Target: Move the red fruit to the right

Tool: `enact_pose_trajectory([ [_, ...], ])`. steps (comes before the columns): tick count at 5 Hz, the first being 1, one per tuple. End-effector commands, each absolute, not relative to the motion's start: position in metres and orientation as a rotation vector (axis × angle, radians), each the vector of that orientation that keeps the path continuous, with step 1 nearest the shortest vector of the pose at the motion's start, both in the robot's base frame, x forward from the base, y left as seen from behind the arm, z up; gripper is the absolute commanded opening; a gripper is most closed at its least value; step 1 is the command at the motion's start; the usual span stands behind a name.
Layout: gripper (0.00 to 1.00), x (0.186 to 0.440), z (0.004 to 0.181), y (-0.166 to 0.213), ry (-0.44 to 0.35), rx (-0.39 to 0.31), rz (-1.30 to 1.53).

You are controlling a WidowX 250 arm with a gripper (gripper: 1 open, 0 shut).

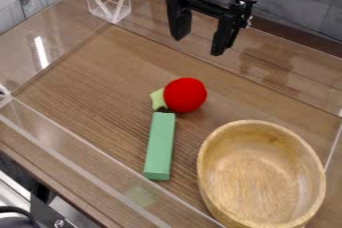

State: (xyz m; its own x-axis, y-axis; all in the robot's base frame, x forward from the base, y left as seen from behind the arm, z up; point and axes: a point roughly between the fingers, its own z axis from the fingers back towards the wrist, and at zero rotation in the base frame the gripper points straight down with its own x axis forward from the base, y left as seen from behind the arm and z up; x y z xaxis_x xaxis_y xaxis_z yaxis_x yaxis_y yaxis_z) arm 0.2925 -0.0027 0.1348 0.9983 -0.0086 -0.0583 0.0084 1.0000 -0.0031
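Observation:
The red fruit (185,94) is a small round bright red toy with a light green leafy bit on its left side. It lies on the wooden table near the middle. My gripper (198,30) hangs above and behind the fruit, near the back of the table. Its two black fingers (175,22) are spread apart with nothing between them. It is clear of the fruit.
A long green rectangular block (160,145) lies just in front of the fruit. A wooden bowl (261,175) stands at the front right. Clear plastic walls (54,47) ring the table, with a clear bracket (107,5) at the back left.

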Motion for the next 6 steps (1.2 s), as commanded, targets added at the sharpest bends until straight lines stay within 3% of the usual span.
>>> enact_pose_trajectory([
  [1,1.0,0.29,0.122,-0.002,0.08,-0.007,-0.11],
  [3,1.0,0.281,0.087,-0.001,0.091,-0.011,-0.414],
  [6,1.0,0.281,0.066,0.018,0.035,-0.012,-0.556],
])
